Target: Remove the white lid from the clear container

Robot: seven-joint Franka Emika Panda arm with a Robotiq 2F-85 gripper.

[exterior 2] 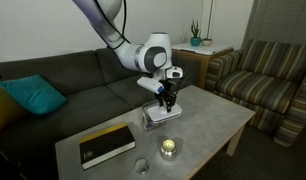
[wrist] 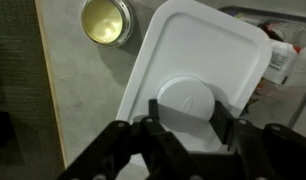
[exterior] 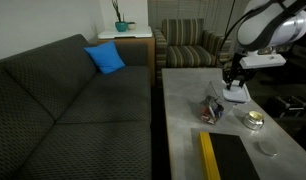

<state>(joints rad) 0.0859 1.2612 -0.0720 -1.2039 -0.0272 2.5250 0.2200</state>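
The white lid is a rounded rectangle with a round raised knob in its middle. My gripper is shut on that knob, one finger against each side. In both exterior views the gripper points down over the lid above the grey table. The clear container, with dark red and coloured items inside, stands apart from the lid; its edge shows beside the lid in the wrist view. The lid does not touch the table.
A small round yellowish dish sits near the lid. A grey round disc and a black book with a yellow edge lie further along the table. A dark sofa borders one long side.
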